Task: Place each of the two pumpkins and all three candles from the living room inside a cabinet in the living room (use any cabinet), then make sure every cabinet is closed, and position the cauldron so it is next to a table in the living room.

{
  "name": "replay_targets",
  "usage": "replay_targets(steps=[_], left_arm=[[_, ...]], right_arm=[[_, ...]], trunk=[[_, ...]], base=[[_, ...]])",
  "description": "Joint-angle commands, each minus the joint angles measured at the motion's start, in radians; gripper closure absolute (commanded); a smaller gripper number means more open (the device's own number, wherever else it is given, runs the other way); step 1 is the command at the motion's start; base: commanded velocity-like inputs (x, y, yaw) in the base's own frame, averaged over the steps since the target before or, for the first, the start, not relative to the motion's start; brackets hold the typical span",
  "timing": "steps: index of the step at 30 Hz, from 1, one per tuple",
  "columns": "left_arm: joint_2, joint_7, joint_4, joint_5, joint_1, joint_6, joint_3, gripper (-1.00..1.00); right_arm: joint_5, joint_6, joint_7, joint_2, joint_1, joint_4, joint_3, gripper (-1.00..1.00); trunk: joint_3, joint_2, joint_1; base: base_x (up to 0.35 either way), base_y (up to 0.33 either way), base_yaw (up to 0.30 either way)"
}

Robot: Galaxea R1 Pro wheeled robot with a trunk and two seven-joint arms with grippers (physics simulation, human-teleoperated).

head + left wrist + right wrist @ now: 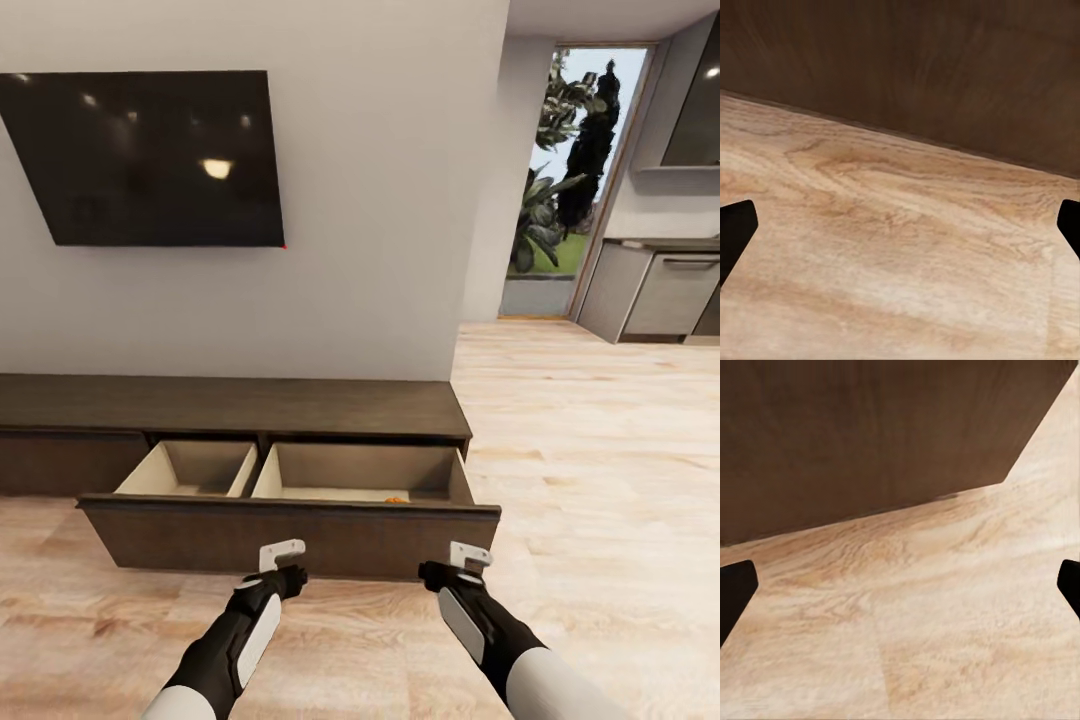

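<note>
Ahead of the black, matt, plastic-looking fingers (736, 232), the cabinet (300, 405) shows dark brown wood grain with a dull sheen, its drawer lined in a smooth pale beige, perhaps painted board, while beneath the fingertips the floor (945, 607) is light, faintly glossy wood planking.

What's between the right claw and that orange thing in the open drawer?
Head view: the drawer's dark front panel stands between the right claw and the orange bit.
</note>
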Motion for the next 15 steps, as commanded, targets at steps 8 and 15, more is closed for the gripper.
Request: replay_targets(steps=[8,15], left_arm=[[0.0,0.0,0.002,-0.009,0.0,-0.026,-0.001,-1.0],[-0.001,0.0,0.086,-0.028,0.0,-0.145,-0.023,-1.0]], right_arm=[[0.01,-0.098,0.142,-0.004,-0.003,0.096,-0.004,-1.0],[0.01,-0.115,0.152,-0.004,-0.002,0.105,-0.004,-1.0]], trunk=[[-0.025,-0.056,0.031],[-0.047,-0.105,0.058]], base=[[0.0,0.0,0.0],[0.0,0.0,0.0]])
